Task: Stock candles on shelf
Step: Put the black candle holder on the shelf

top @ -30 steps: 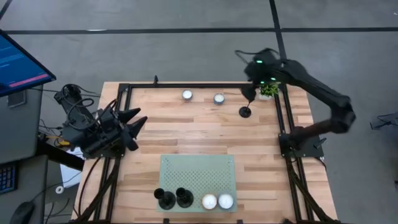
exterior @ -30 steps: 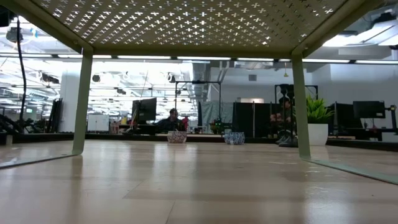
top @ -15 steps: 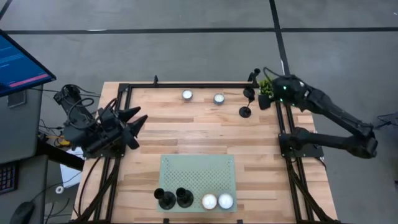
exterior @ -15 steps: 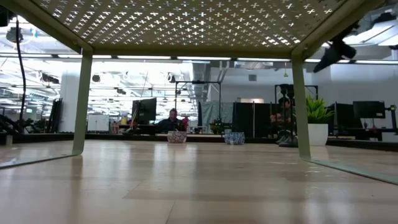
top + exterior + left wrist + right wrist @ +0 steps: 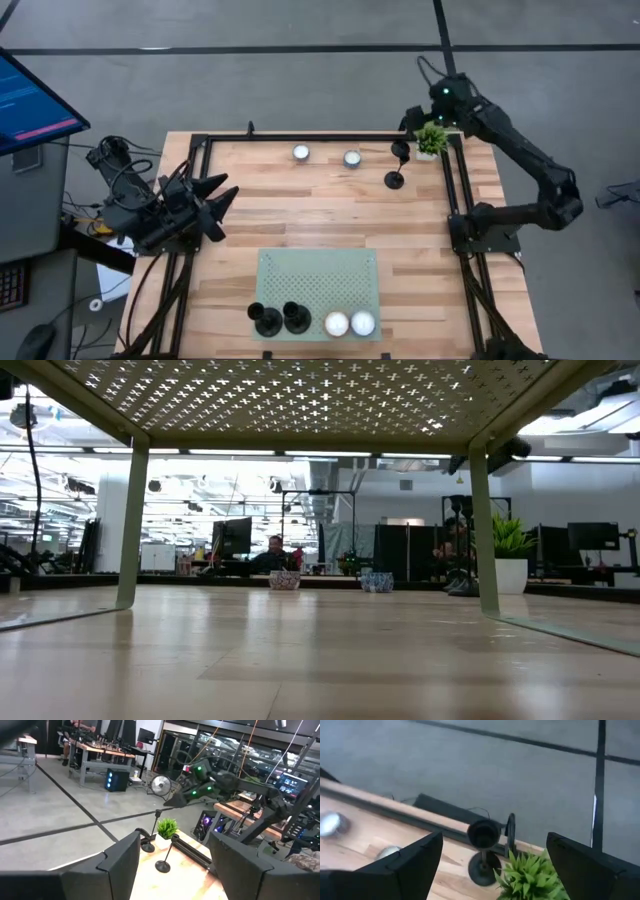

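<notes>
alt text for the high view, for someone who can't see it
Two candles sit on the green shelf beside two black holders; two more candles lie at the far edge. The right gripper hovers by a plant, the left gripper waits.

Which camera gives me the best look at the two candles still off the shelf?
The high view: both loose candles show whole on the table's far side. The right wrist view catches them blurred at its edge; the low view shows both, but small, and the left wrist view shows neither.
</notes>
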`<control>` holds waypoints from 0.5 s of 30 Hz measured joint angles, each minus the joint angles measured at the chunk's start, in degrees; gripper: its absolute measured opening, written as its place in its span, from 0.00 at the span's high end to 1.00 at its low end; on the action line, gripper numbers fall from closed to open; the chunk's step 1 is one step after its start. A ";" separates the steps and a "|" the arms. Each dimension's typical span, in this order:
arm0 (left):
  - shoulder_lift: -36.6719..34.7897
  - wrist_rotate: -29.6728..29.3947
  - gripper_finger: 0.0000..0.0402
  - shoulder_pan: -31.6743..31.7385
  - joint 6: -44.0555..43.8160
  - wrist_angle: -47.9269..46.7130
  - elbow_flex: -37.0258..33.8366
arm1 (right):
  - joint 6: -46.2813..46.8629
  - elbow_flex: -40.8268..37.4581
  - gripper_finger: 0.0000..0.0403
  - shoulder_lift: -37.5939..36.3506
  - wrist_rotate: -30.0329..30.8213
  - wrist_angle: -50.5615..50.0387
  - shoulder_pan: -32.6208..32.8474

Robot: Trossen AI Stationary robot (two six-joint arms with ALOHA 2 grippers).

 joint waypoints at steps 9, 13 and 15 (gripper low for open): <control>0.26 0.00 0.41 -0.02 -1.52 0.52 -0.02 | 0.22 -10.91 0.14 -2.84 -3.13 13.72 -0.37; 0.26 0.00 0.41 -0.02 -1.51 0.54 -0.02 | -1.04 -15.07 0.14 -3.63 -6.16 19.65 -0.17; 0.26 0.00 0.41 -0.02 -1.51 0.55 -0.02 | -1.05 -16.70 0.14 -4.43 -6.20 22.36 0.39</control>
